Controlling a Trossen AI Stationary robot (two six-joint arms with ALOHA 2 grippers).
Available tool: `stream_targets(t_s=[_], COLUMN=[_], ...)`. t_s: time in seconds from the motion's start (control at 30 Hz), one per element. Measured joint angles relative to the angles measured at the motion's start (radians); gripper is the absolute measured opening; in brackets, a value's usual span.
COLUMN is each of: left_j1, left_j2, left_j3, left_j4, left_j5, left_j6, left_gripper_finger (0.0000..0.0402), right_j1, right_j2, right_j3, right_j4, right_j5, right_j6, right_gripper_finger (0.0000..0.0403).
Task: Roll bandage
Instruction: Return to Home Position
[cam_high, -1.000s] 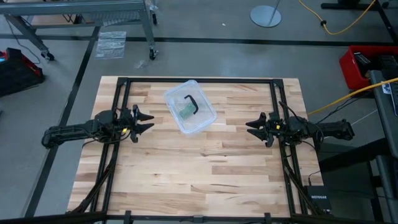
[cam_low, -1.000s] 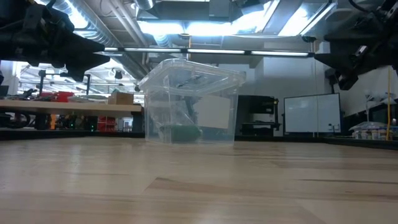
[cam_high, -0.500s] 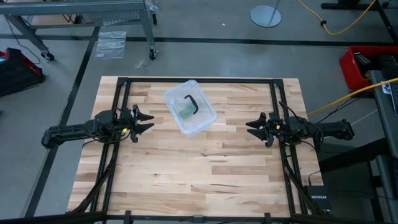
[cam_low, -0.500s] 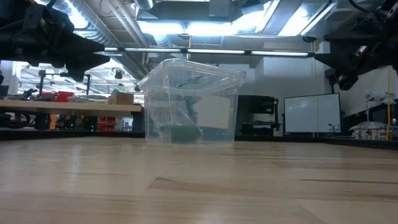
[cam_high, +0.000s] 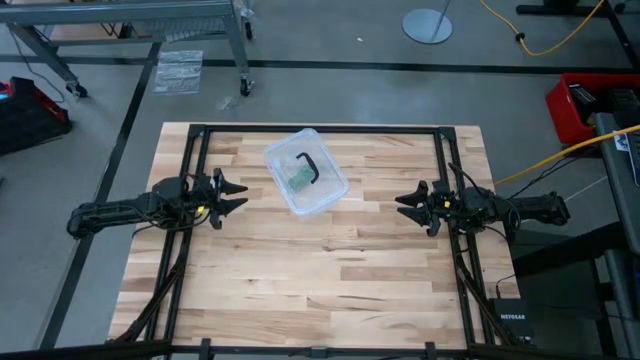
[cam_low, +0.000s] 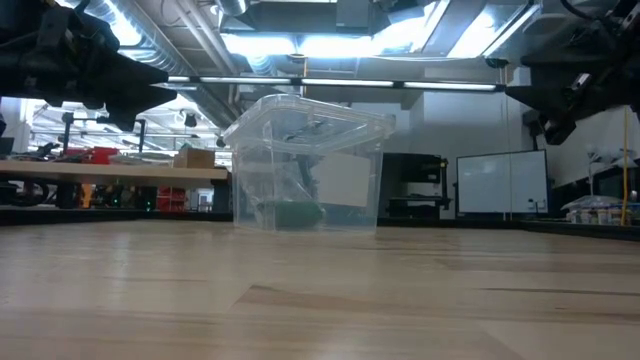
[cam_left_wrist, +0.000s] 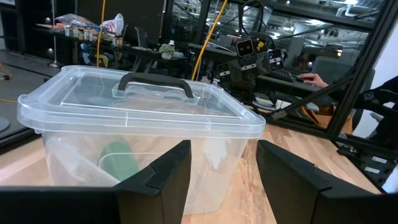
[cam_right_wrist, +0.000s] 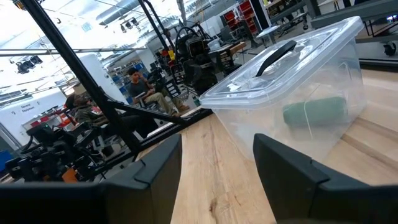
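The rolled green bandage (cam_high: 299, 180) lies inside the lidded clear box (cam_high: 327, 197) at the table's (cam_high: 330, 290) 12 o'clock, the left gripper (cam_high: 240, 197) at 9 and the right gripper (cam_high: 401, 208) at 3, jaws spread apart.

bandage (cam_high: 299, 181) in bin (cam_high: 332, 193), bin on table (cam_high: 330, 290), between left claw (cam_high: 240, 195) and right claw (cam_high: 402, 208)

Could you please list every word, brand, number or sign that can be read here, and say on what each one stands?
"NETGEAR": white letters on the black device at the lower right of the high view, beside the table.
Clear bin and the green bandage inside it: no print seen.
Signs in the room behind, in the wrist views: too blurred to read.
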Motion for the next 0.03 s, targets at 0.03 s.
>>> stream_targets(t_s=[0.03], left_j1=[0.0], left_j2=[0.0], left_j3=[0.0], left_j4=[0.0], left_j5=[0.0], left_j6=[0.0], left_gripper_finger=[0.0175], right_j1=[0.0], right_j2=[0.0], right_j3=[0.0], right_j4=[0.0], right_j5=[0.0], right_j6=[0.0], right_gripper_finger=[0.0202])
